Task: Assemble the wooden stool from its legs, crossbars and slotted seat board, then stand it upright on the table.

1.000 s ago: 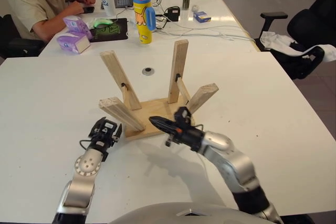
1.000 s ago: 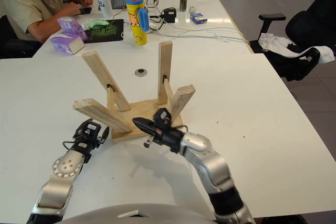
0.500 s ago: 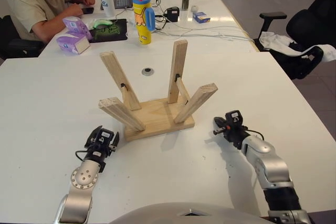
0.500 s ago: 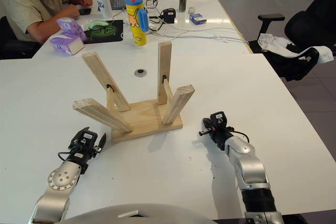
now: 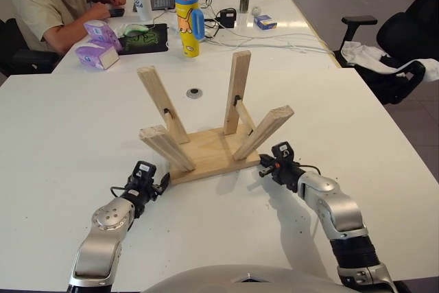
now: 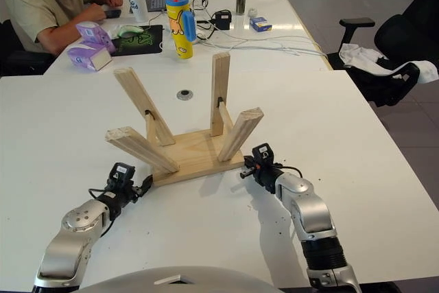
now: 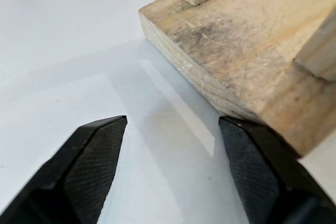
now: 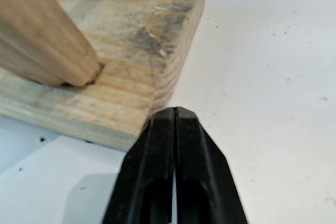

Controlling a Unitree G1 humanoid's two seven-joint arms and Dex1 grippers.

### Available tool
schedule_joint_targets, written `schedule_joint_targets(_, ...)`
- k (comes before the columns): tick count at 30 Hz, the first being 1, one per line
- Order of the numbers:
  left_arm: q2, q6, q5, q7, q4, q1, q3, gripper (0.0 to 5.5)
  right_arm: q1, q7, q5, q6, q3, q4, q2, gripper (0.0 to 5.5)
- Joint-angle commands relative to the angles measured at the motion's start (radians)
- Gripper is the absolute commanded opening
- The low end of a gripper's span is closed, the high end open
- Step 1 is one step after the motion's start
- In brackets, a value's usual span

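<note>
Fingers (image 7: 92, 161) of the left gripper (image 7: 173, 121) are spread wide, nothing betw. them, tips low over the white table (image 5: 68, 142). Just ahead of them sits a near corner of the pale wooden seat board (image 5: 212, 152). One tip is right up against the board's edge; can't tell if it's touching. The other tip is clear of the board, over bare tabletop.

Right gripper (image 8: 175, 111) has its black fingers (image 8: 157, 171) pressed tight together, gripping nothing. The closed tip points at the board's other near corner, just short of the edge, approx. level w/ the board's thickness.

Wooden stool is upside down, seat board flat on the table betw. the two grippers, four legs sticking up and splayed outward. Front-left leg (image 5: 167, 147) leans out above the left fingers, and front-right leg (image 5: 264, 132) leans out above the right fingers. Beyond those, rear-left leg (image 5: 162, 104) and rear-right leg (image 5: 237, 92) stand taller. A thin crossbar (image 5: 243, 113) runs betw. the two right-hand legs.

Past the stool, well beyond both sets of fingers, there's a small round metal grommet (image 5: 195, 92) set in the tabletop. Farther back on the next table are a yellow cup w/ blue handle and red straw (image 5: 186, 25) and purple boxes (image 5: 96, 49).
</note>
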Motion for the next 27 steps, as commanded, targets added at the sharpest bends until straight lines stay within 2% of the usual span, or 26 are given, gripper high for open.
schedule_joint_targets(1,-0.074,0.060,-0.216,-0.092,-0.173,-0.179,-0.029,3.30,-0.082,0.057,0.164,0.124,0.019,-0.177,0.074,0.02)
schedule_joint_targets(6,-0.055,0.128,-0.276,-0.115,-0.212,-0.217,-0.009,3.30,-0.157,0.030,0.225,0.235,-0.056,-0.257,0.100,0.02)
schedule_joint_targets(14,0.001,0.112,-0.257,-0.130,-0.208,-0.155,-0.034,3.30,-0.235,0.003,0.265,0.312,-0.157,-0.289,0.101,0.02)
schedule_joint_targets(17,-0.007,0.105,-0.266,-0.116,-0.207,-0.163,-0.022,3.30,-0.236,-0.007,0.223,0.294,-0.149,-0.254,0.080,0.02)
schedule_joint_targets(20,-0.003,0.109,-0.278,-0.113,-0.196,-0.181,-0.017,3.30,-0.259,-0.065,0.184,0.253,-0.198,-0.179,0.090,0.02)
schedule_joint_targets(27,0.049,0.076,-0.267,-0.123,-0.170,-0.163,-0.011,3.30,-0.273,-0.107,0.143,0.193,-0.209,-0.101,0.072,0.02)
